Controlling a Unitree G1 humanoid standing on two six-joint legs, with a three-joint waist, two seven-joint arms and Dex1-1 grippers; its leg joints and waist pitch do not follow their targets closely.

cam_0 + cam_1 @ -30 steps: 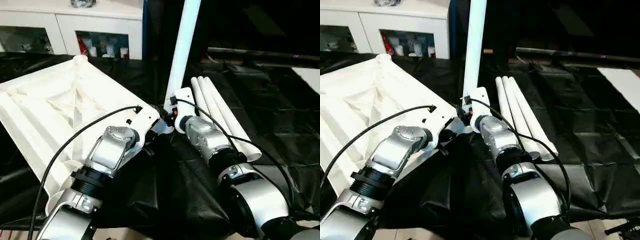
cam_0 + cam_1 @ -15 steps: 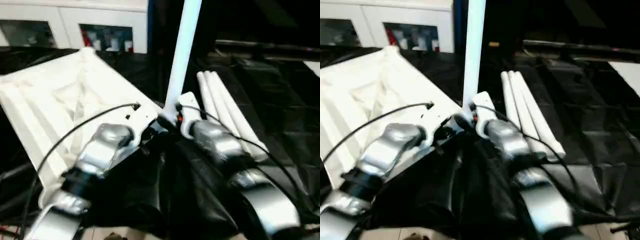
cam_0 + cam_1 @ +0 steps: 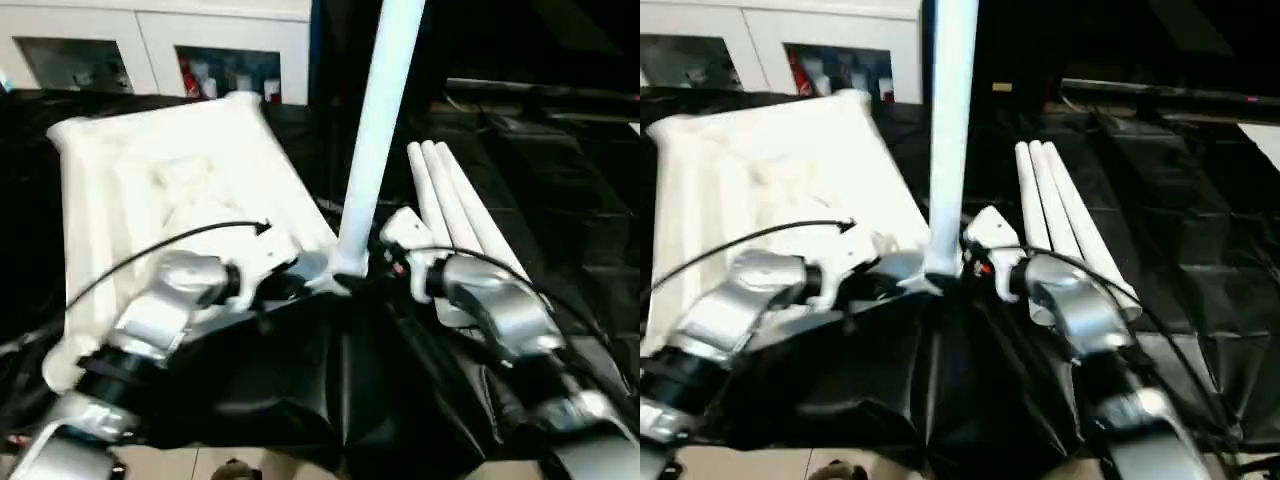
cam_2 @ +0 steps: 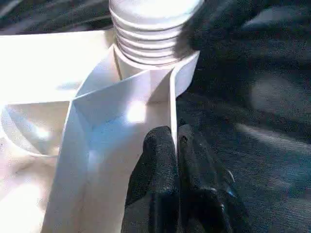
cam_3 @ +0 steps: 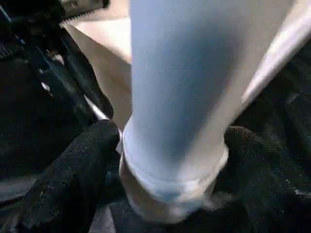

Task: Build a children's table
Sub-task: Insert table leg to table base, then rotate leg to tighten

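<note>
The white tabletop [image 3: 170, 170] lies ribbed side up on black cloth, at the left. One white leg [image 3: 380, 120] stands upright at its near right corner, where a threaded collar [image 4: 150, 29] shows. My left gripper [image 4: 174, 141] is shut on a thin wall of the tabletop just short of that corner. My right gripper [image 5: 172, 136] is open and straddles the leg's base [image 5: 170, 184], with a black finger [image 5: 82, 165] close on each side. Three more legs [image 3: 450, 200] lie side by side on the cloth to the right.
A white cabinet [image 3: 160, 40] with glass doors stands behind the tabletop. Crumpled black cloth [image 3: 330, 390] covers the work surface and bunches up between my forearms. A dark bar [image 3: 540, 90] runs across the far right.
The head camera has shifted, so the whole scene sits differently. My right gripper's fingers have spread wider around the leg's base. My left gripper keeps its hold on the tabletop wall.
</note>
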